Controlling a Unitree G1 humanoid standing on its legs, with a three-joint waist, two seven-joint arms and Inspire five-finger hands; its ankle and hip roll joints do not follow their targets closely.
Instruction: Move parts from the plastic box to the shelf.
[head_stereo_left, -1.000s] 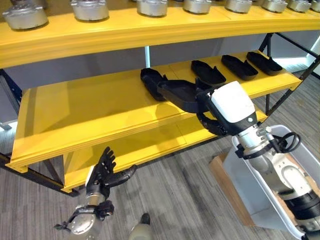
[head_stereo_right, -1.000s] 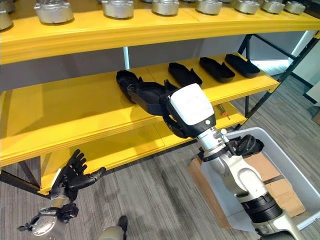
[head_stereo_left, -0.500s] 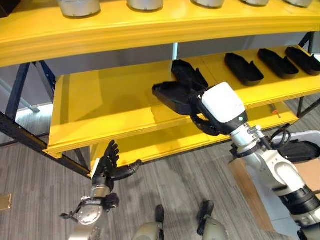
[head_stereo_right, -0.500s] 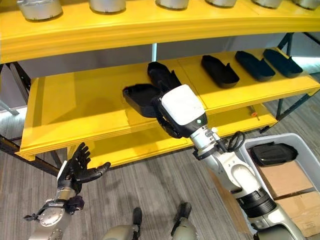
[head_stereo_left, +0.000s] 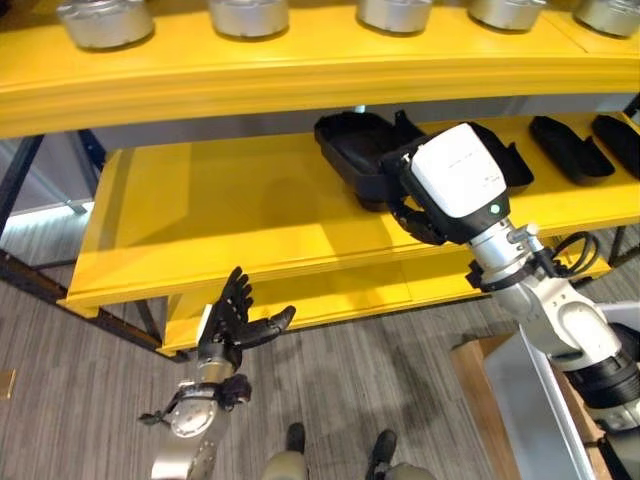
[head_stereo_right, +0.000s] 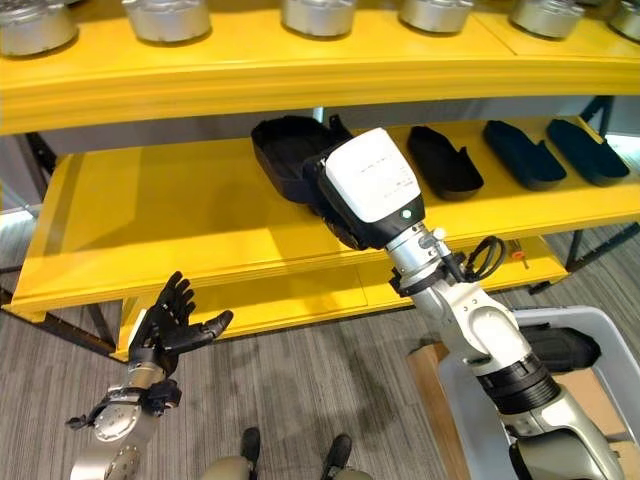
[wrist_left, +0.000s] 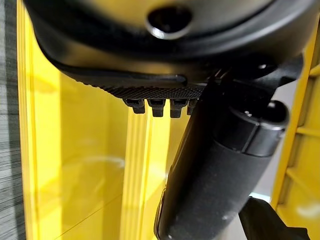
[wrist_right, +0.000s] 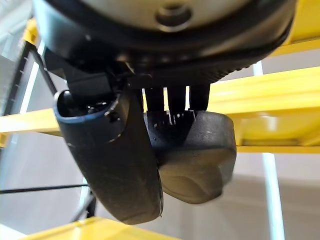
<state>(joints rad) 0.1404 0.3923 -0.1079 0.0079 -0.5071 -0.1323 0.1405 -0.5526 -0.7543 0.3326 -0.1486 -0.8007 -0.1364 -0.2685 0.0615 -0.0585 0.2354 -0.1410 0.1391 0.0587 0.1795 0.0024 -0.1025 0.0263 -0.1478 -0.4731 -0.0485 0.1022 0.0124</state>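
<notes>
The right hand (head_stereo_right: 345, 215) is up at the middle shelf (head_stereo_right: 180, 225), fingers and thumb curled around a black plastic part (head_stereo_right: 290, 155), a shallow tray-shaped shell. In the right wrist view you can see the thumb (wrist_right: 117, 155) wrapped across the front of the part (wrist_right: 197, 155) with the fingers pinching its top edge, so it's a firm grip. The part sits over the back of the shelf, whether it's actually touching the board I can't tell.

More black parts (head_stereo_right: 445, 160) of the same kind lie in a row further right on that shelf. The top shelf carries a line of round silver metal pieces (head_stereo_right: 165, 15).

The left hand (head_stereo_left: 230, 325) hangs low in front of the bottom shelf, fingers spread and straight, holding nothing.

The grey plastic box (head_stereo_right: 480, 400) is on the floor at the lower right with another black part (head_stereo_right: 560, 350) in it. No readable writing or labels anywhere.
</notes>
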